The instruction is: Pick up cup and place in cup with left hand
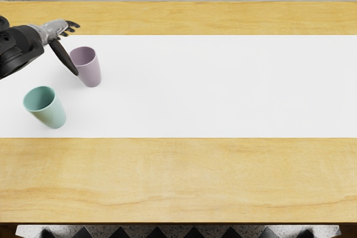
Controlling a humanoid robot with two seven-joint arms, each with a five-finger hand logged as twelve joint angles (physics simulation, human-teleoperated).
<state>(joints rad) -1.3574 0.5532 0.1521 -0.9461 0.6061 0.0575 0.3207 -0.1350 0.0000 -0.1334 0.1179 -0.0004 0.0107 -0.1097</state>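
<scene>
Well, my left hand [73, 50] has its fingers [71, 24] apart, holding nothing; its thumb [62, 56] hides some of the pink cup's [90, 73] left edge, contact unclear. That and the green cup [51, 114] stand on the desk [178, 176]. My arm [18, 48] is cropped.

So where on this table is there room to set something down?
The white strip is bare from the purple cup to the picture's right edge, as is the wood below it. It's crowded at the strip's left end: the left robot hand by the purple cup, the green cup below.
</scene>
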